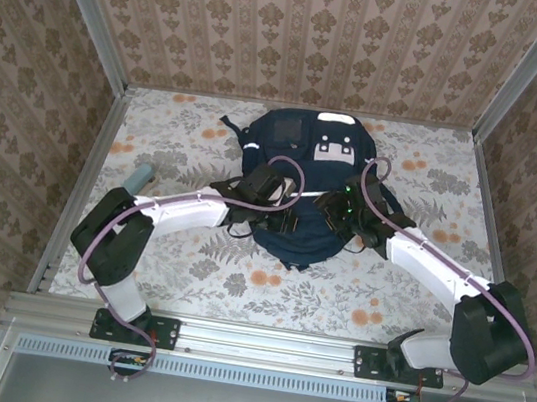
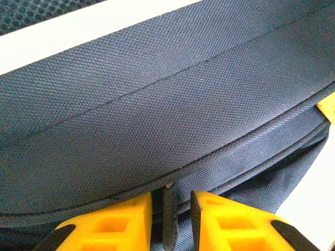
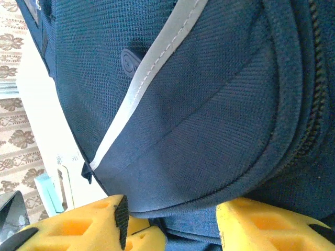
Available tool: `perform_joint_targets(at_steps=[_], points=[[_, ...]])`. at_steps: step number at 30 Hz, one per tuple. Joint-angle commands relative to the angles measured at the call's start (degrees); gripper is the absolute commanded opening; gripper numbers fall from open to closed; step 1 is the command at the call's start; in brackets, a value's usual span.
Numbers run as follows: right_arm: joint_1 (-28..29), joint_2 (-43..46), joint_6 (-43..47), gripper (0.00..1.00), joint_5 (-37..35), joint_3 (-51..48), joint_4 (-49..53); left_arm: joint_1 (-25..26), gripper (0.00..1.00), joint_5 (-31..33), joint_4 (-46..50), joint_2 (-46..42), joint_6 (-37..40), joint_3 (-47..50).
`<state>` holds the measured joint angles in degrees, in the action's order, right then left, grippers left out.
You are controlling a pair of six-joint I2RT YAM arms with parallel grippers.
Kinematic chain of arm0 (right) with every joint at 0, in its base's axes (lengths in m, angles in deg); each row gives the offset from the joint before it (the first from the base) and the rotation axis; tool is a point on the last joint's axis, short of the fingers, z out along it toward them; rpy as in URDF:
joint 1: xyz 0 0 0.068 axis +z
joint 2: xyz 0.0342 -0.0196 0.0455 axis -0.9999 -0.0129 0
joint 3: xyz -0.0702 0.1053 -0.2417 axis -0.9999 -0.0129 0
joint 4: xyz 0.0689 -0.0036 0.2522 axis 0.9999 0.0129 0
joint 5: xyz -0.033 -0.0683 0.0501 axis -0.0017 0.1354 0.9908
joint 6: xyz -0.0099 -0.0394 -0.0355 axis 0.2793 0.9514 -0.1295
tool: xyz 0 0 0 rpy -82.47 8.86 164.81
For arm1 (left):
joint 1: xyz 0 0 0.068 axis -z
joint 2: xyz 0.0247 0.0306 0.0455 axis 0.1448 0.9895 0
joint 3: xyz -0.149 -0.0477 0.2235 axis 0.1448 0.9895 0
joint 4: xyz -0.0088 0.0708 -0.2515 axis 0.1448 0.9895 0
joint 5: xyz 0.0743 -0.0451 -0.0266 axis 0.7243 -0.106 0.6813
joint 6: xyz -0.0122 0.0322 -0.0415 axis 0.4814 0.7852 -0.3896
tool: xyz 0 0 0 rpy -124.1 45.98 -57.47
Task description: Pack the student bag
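Nearest, left wrist view: yellow fingers of my left gripper (image 2: 178, 198), pads a slim gap apart, nose-on to navy cloth.
Hold, left: the seam lip (image 2: 167, 184) sits at the mouth of that gap; I cannot tell whether any cloth is pinched.
State, right gripper (image 3: 172, 209): jaws about half spread, the bag's rounded edge bulging above the gap, nothing clamped.
Position, student bag (image 1: 287, 244): flat at the middle of the table (image 1: 433, 185), grey-white patches at the far end.
Long axis: from my bases toward the far wall.
Bearing: bag directly ahead of both sets of fingers, both close together over the middle of its width, about mid-length.
Nearer arm: neither, in my judgement; both are at the cloth.
Note: the zip (image 3: 309, 104) runs close beside my right fingers, but my left arm looks better placed to open it.
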<state>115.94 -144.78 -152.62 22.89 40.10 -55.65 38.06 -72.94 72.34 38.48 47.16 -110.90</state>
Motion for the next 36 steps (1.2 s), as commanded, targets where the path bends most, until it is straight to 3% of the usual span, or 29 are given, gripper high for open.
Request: perform_joint_targets(at_steps=[1, 8, 13, 18, 24, 32, 36], points=[[0.3, -0.8, -1.2, 0.46, -2.5, 2.0, 0.4, -0.2, 0.24, -1.1, 0.1, 1.3, 0.1, -2.5], [0.3, -4.0, -2.0, 0.42, -5.4, 3.1, 0.0, -0.2, 0.01, 0.8, 1.3, 1.1, 0.8, -2.9], [0.4, -4.2, -1.9, 0.21, -11.2, 4.4, 3.3, -0.2, 0.0, 5.3, 2.5, -3.1, 2.6, -1.5], [0.2, 0.4, 0.0, 0.08, -16.7, 3.8, 6.4, -2.5, 0.0, 15.4, 8.1, -7.7, 3.2, 0.5], [-1.0, 3.6, 2.8, 0.03, -16.1, 3.3, 7.6, -9.2, 0.0, 15.7, 7.4, -9.1, 4.7, 3.1], [-2.9, 4.9, 6.1, 0.0, -13.2, 3.9, 8.7, -13.7, 0.0, 16.6, 5.2, -7.9, 8.7, 1.8], [-3.7, 5.5, 7.4, 0.0, -10.6, 4.0, 8.0, -15.3, 0.0, 12.9, 1.4, -8.6, 9.9, 2.7]])
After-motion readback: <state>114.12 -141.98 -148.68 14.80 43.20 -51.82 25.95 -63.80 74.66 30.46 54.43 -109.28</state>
